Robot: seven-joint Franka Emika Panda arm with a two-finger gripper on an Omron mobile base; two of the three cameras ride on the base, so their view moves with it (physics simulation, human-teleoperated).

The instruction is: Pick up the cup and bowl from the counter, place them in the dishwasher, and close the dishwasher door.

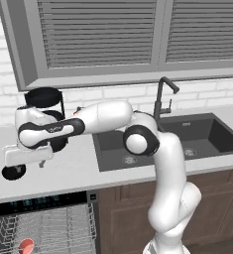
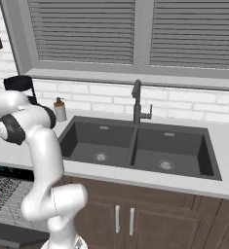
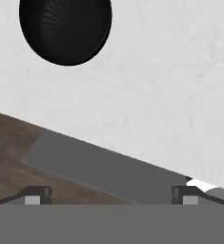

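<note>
The black bowl (image 1: 13, 172) sits on the light counter (image 1: 73, 168) near its front edge, left of the sink. My gripper (image 1: 28, 163) hovers just above the counter beside the bowl, open and holding nothing. In the hand view the bowl (image 3: 66, 29) lies at the top, well ahead of the wide-spread fingertips (image 3: 37, 193). Below the counter the dishwasher (image 1: 38, 203) stands open with its wire rack pulled out. The cup (image 1: 26, 245), showing its red-coral inside, rests in that rack. The lowered dishwasher door (image 2: 13, 234) shows as a dark grey panel at the bottom left.
A three-tier wire stand (image 1: 43, 96) with black trays stands against the wall behind my hand. The dark double sink (image 1: 162, 141) and its black faucet (image 1: 162, 96) lie to the right. A soap dispenser (image 2: 60, 109) stands by the sink's left corner. Brown cabinets (image 2: 130, 219) run under the sink.
</note>
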